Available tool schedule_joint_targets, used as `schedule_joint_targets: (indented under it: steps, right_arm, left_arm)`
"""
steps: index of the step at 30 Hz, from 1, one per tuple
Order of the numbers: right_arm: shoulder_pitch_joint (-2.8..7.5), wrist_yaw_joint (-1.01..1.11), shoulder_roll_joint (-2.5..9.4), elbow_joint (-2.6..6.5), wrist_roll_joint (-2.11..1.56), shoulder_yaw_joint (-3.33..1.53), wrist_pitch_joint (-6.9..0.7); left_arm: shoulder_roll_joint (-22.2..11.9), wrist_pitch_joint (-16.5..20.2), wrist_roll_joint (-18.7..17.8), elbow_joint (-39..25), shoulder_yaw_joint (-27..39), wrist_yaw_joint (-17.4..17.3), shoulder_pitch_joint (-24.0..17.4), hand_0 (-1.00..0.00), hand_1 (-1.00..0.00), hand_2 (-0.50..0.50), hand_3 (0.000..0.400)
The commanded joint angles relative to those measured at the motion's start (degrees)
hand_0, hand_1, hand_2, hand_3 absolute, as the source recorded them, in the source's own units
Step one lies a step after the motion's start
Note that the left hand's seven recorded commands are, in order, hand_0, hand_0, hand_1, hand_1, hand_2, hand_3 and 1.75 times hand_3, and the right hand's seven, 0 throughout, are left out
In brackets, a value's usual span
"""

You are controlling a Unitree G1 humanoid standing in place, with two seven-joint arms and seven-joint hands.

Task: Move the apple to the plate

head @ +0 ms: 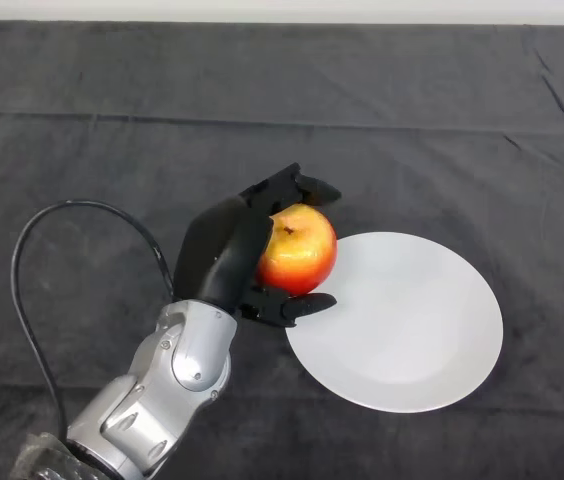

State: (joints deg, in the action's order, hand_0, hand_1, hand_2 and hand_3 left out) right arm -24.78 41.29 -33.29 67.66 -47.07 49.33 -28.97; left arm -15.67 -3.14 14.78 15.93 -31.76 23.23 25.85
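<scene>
Head view: we are observing the left hand (224, 252), fingers curled round the apple (298, 250). It is overlapping the white plate's (412, 340) left rim.

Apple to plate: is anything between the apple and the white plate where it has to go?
Nothing visible is. The left hand is curled round the apple, which sits at the plate's left rim. The plate's white surface is bare, and only dark cloth surrounds it.

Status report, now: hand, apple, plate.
Left hand shut on the apple. Apple at the white plate's left rim, not clearly set down. Nothing else on the dark cloth in the way.
</scene>
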Motion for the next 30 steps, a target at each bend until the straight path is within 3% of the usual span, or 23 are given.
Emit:
schedule_joint_targets:
  steps: [1, 7, 12, 20, 30]
  right_arm:
    - [0.47, -0.12, -1.07, -0.22, -0.61, 0.82, 0.01]
    - [0.46, -0.11, -1.09, -0.20, -0.61, 0.83, 0.00]
    - [0.45, -0.09, -1.12, -0.15, -0.61, 0.83, -0.01]
    - [0.39, 0.00, -1.22, 0.05, -0.61, 0.85, -0.03]
    - [0.30, 0.16, -1.37, 0.37, -0.61, 0.89, -0.06]
  left_arm:
    - [-1.35, -0.58, 0.13, -1.18, -1.87, 0.19, 2.39, -1.00, -1.00, 0.00, 0.400]
    - [-0.73, -0.35, -0.26, -0.41, -3.67, 0.84, 3.19, -1.00, -1.00, 0.00, 0.400]
    - [4.41, 1.71, -1.25, 4.97, -10.78, 4.66, 7.80, -1.00, -1.00, 0.00, 0.400]
    - [6.04, -3.00, -7.48, 15.28, -18.80, 5.18, 14.31, -1.00, -1.00, 0.00, 0.400]
    - [7.13, -7.93, -11.68, 24.64, -24.41, 4.89, 18.17, -1.00, -1.00, 0.00, 0.400]
